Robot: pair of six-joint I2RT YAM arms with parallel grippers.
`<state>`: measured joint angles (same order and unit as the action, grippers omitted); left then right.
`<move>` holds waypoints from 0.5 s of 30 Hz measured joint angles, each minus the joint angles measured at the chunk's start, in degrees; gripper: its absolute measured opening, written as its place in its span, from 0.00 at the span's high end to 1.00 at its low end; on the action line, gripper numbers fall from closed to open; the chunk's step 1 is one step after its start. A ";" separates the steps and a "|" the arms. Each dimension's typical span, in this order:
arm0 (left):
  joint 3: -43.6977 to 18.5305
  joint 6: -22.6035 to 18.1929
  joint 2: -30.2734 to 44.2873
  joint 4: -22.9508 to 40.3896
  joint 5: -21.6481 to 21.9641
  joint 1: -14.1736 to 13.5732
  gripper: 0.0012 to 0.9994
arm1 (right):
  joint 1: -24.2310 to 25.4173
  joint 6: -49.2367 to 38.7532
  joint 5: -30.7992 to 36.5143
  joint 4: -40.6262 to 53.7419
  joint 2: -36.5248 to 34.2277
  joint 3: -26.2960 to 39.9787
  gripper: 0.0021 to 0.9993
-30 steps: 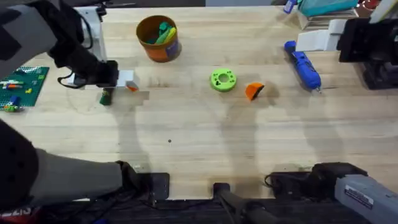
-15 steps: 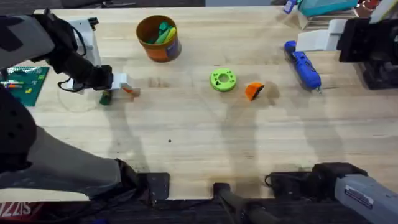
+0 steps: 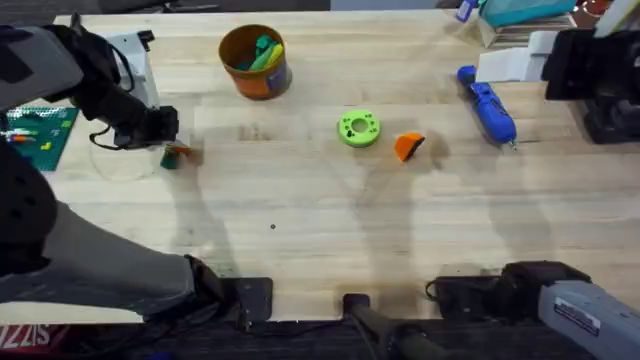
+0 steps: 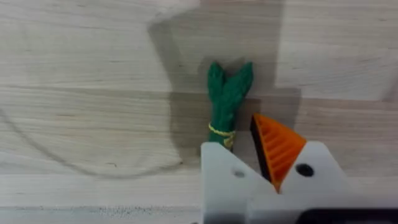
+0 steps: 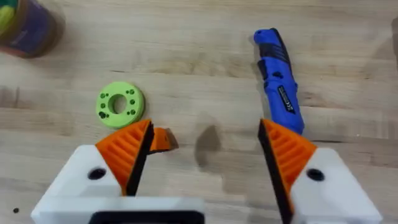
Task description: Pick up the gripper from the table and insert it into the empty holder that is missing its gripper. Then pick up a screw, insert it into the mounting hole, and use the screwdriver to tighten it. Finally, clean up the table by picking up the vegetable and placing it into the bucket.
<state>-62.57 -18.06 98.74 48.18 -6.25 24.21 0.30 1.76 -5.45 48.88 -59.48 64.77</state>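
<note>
The left gripper (image 3: 172, 140) is seen at the left of the overhead frame, lowered over the vegetable (image 4: 226, 102), which lies flat on the table (image 3: 300, 230). In the left wrist view only one orange pad (image 4: 275, 148) is seen, set just right of the vegetable's stem, beside a bare white holder (image 4: 227, 180); no grip is yet made, and the fingers stand shut, though the far finger is poorly shown. The placing is not a straddle, so the stem is not pinched across its narrow waist.

The right gripper (image 5: 205, 149) is held wide open and empty at the lower centre of its wrist view. The loose orange gripper (image 3: 408, 146) lies right of centre in the overhead frame, beside a green disc (image 3: 359, 128). The screwdriver (image 3: 487, 102) rests at the upper right, and the bucket (image 3: 255, 60) stands upper centre-left, well apart from the vegetable
</note>
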 joint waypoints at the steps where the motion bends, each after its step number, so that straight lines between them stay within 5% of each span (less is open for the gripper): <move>1: 0.00 0.00 0.00 -0.02 0.01 0.00 1.00 | 0.00 0.00 0.00 0.00 0.00 0.00 0.01; 4: 0.00 -0.26 0.00 -0.03 0.04 0.00 0.95 | 0.00 -0.01 0.00 0.00 0.00 0.00 0.01; 10: 0.00 0.28 0.00 0.03 -0.28 0.00 0.06 | 0.00 0.00 0.00 0.00 0.00 0.00 0.01; 15: -0.07 0.48 -0.10 2.11 -3.86 0.00 0.01 | 0.00 0.00 0.00 0.00 0.00 0.00 0.01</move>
<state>-62.63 -17.58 98.64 50.30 -10.11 24.21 0.30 1.76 -5.45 48.88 -59.48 64.77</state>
